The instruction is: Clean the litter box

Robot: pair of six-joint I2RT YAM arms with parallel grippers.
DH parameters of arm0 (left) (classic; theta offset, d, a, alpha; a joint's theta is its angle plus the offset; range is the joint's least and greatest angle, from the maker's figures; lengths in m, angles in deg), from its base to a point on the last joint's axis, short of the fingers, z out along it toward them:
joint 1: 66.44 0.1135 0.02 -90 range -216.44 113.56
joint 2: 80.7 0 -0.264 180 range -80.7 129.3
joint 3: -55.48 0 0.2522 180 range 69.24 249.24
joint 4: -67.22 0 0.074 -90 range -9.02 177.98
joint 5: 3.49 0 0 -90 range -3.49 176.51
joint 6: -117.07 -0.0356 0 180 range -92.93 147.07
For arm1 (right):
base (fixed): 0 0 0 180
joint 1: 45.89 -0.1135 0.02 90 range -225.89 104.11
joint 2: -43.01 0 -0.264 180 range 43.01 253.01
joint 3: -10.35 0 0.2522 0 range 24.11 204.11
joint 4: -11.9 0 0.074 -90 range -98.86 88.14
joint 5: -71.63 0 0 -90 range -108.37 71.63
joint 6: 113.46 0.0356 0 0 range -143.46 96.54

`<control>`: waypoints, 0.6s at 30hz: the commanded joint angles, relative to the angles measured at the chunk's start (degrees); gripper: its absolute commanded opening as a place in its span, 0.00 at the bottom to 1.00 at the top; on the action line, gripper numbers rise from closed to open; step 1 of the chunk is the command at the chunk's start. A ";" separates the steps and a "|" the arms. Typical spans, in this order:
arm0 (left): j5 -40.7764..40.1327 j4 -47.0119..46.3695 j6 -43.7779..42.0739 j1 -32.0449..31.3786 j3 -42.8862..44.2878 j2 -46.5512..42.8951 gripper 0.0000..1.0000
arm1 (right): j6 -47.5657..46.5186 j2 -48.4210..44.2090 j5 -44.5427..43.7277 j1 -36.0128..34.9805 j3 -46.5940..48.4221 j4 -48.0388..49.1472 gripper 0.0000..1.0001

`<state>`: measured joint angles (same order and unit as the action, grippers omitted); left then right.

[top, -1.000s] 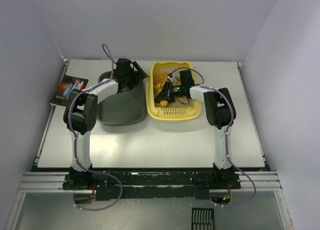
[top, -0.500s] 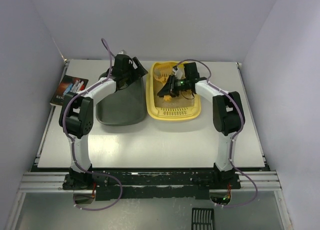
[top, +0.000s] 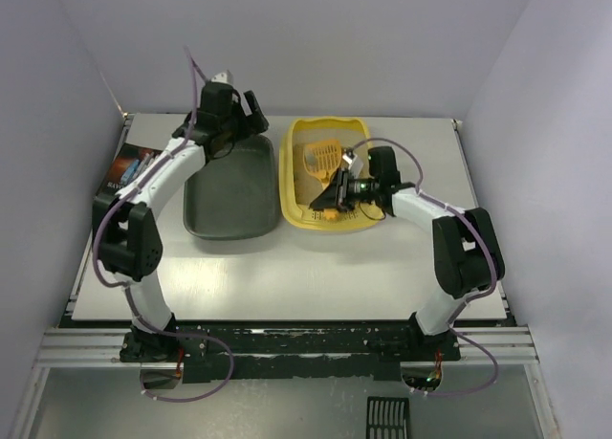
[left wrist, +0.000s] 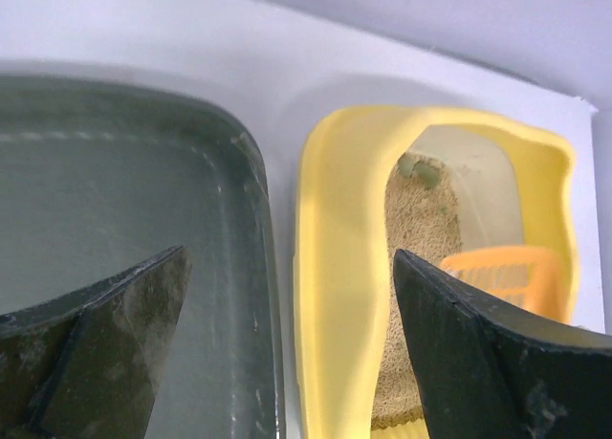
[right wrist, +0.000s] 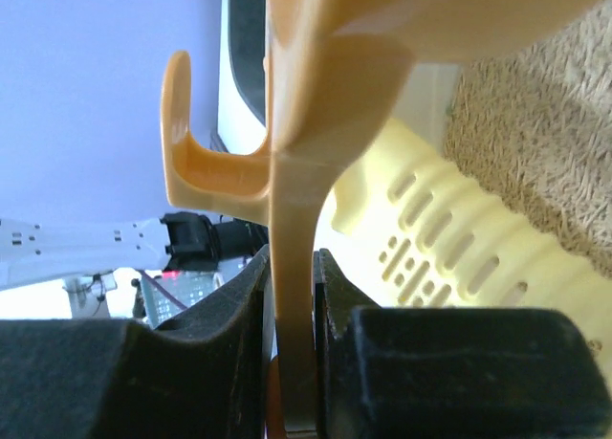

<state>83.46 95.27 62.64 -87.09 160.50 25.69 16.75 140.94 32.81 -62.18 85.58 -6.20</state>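
Note:
The yellow litter box (top: 288,186) lies at the table's back middle, with beige litter (left wrist: 421,229) inside and a slotted ledge (right wrist: 449,238) at its near end. My right gripper (top: 337,196) hangs over that ledge, shut on the handle of the orange slotted scoop (top: 322,157), whose head is held above the litter. In the right wrist view the handle (right wrist: 292,219) is pinched between the pads of the right gripper (right wrist: 292,267). My left gripper (top: 226,112) is open and holds nothing. It hovers above the far end of the dark tray (top: 229,205), and the left gripper (left wrist: 287,257) straddles the gap between the two trays.
The dark grey-green tray (left wrist: 124,190) sits just left of the litter box rim (left wrist: 335,267), nearly touching it. A small greenish clump (left wrist: 421,168) lies at the box's far end. A printed booklet (top: 129,171) is at the table's left edge. Walls close in behind and on both sides.
My left gripper has moved back and left above the dark tray's far end. My right gripper has drawn toward the near ledge, still holding the scoop.

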 commanded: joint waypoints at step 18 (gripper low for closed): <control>-7.02 25.04 -36.86 5.61 -9.79 -31.83 0.99 | 53.52 15.98 12.65 0.74 -19.96 103.22 0.00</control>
<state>74.32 115.05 32.96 -81.43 151.46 -3.91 66.25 156.72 43.82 -61.77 64.60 82.10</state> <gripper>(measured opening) 0.985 0.175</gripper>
